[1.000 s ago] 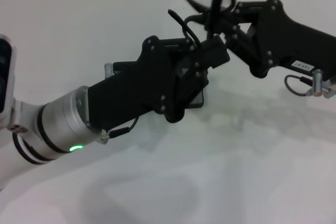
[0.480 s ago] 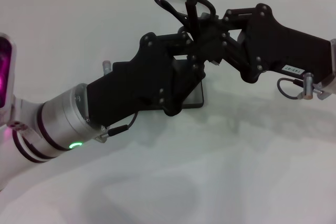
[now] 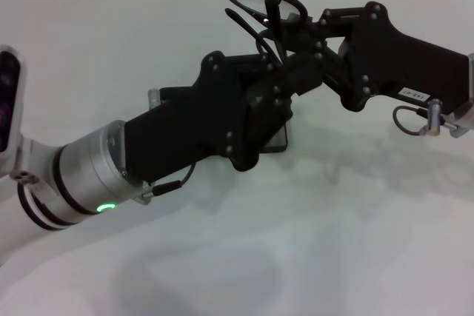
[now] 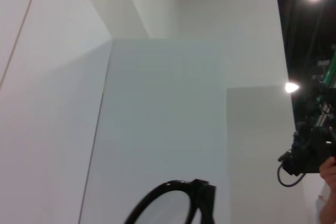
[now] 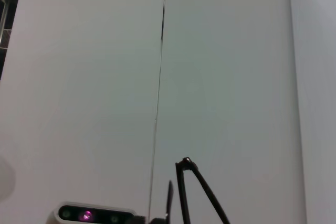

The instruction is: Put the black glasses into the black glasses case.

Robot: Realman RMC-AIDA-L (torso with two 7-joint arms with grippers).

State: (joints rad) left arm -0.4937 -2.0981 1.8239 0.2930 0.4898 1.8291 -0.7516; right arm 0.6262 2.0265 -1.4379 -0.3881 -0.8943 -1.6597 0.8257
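Right end effector [image 3: 290,44] closed on the glasses [image 3: 264,4], held aloft at twelve o'clock above the case [image 3: 278,138], left end effector [image 3: 275,85] over the case on the white counter [image 3: 355,227], its opening unclear.

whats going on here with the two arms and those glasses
Both arms meet over the middle of the white table. The right gripper holds the black glasses up in the air, lenses raised above the black glasses case. The left gripper sits right below the glasses, over the case and hiding most of it. The glasses are not yet in the case.
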